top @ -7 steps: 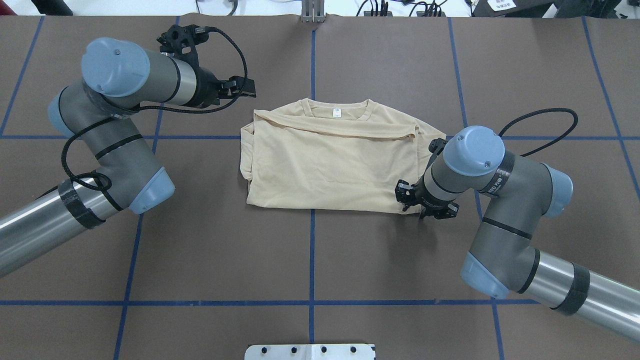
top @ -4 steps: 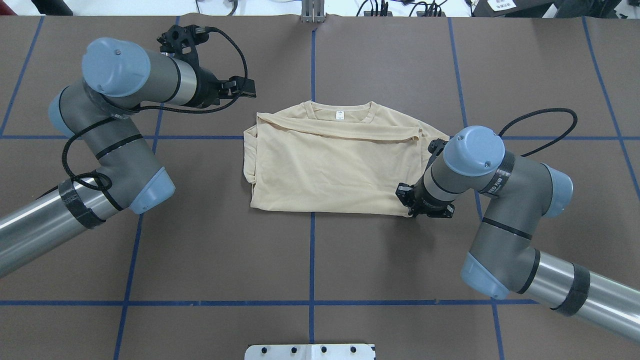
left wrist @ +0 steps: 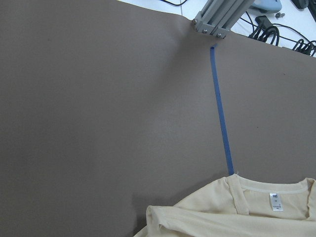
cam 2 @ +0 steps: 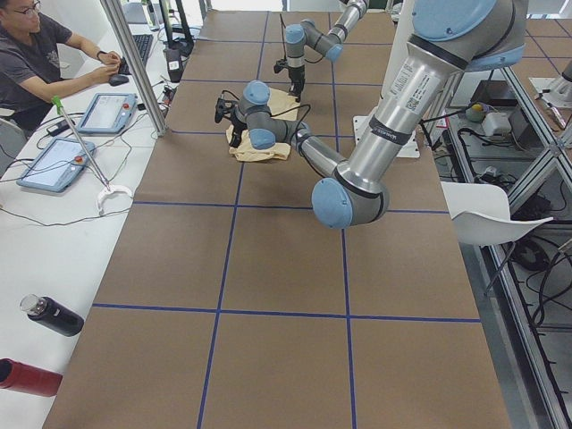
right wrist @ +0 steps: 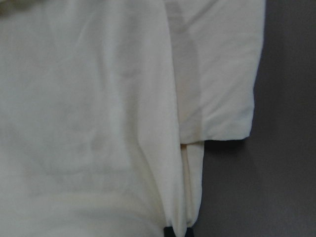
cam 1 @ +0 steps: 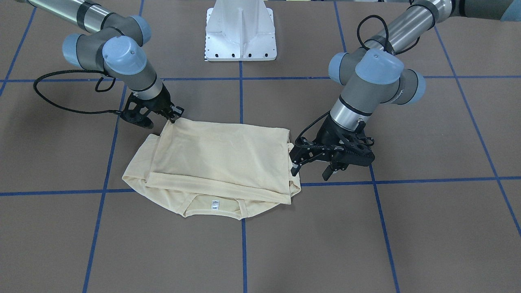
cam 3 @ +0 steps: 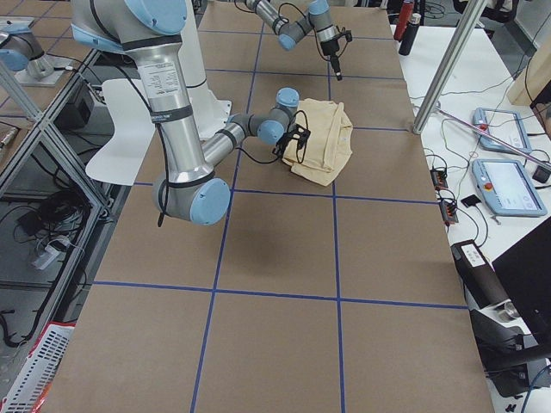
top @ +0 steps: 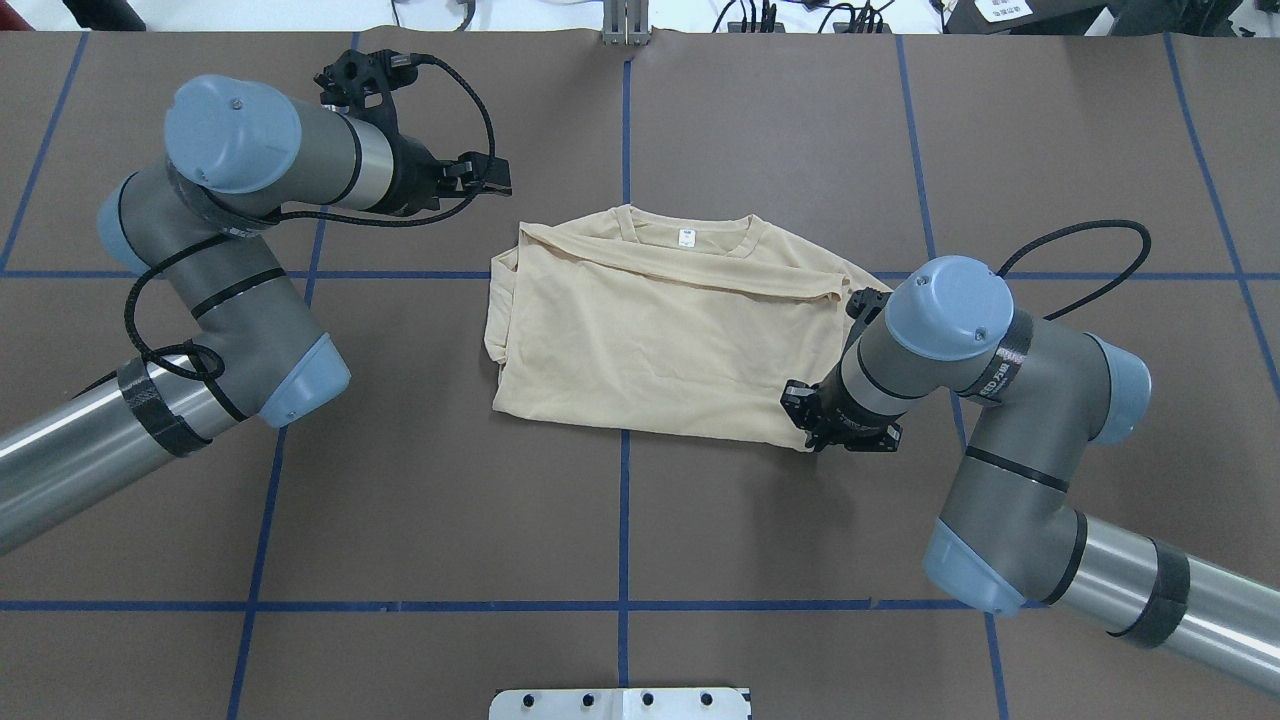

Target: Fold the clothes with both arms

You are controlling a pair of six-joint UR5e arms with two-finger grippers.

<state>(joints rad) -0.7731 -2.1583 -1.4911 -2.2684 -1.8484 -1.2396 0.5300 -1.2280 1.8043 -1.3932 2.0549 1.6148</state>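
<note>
Folded cream T-shirt [top: 660,330], neck label [top: 687,237] up, at mid-worktop [top: 620,540], collar toward the operators' edge. Right gripper [cam 1: 175,118] pinches its robot-side hem corner. Left gripper [top: 495,177], fingers spread, hovers just beside the opposite, collar-side corner.

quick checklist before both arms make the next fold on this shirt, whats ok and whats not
1. Right gripper has cloth: ok. It looks shut on the T-shirt at the hem corner on the robot's right.
2. Left gripper has cloth: not ok. It is open and empty, apart from the shirt beside the collar-end corner.
3. Shirt square to the blue tape line: not ok. The hem slants against it.
4. Layers lying flat: ok. The left edge lies mostly flat.
5. All layers caught in the right pinch: cannot tell. The wrist view shows only cloth pressed close.
</note>
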